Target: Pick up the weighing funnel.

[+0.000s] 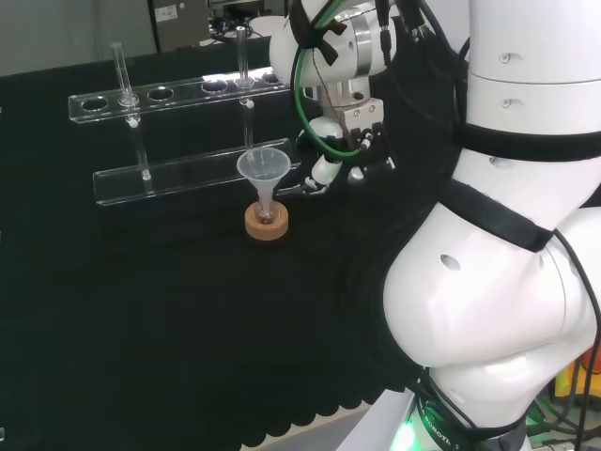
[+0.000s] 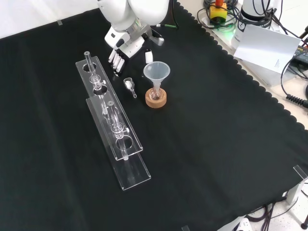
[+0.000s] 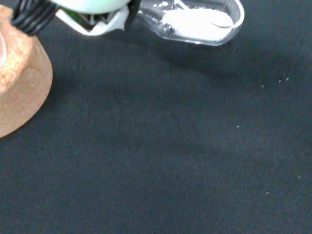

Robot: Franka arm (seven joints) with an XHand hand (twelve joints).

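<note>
Front view: the weighing funnel lies flat on the surface, between the rack and the cork ring. Its long axis runs diagonally, scoop end up-left, stem pointing down-right. The hand is just beyond the scoop end, fingers straight, holding nothing. Wrist view: there's white powder in the scoop, and the hand isn't touching it

In the front view, your lane is narrow: the small clear weighing funnel lies between the long clear plastic tube rack to its left and the big clear cone-shaped funnel on its cork ring to its right. Open black cloth spreads right of those.
</note>
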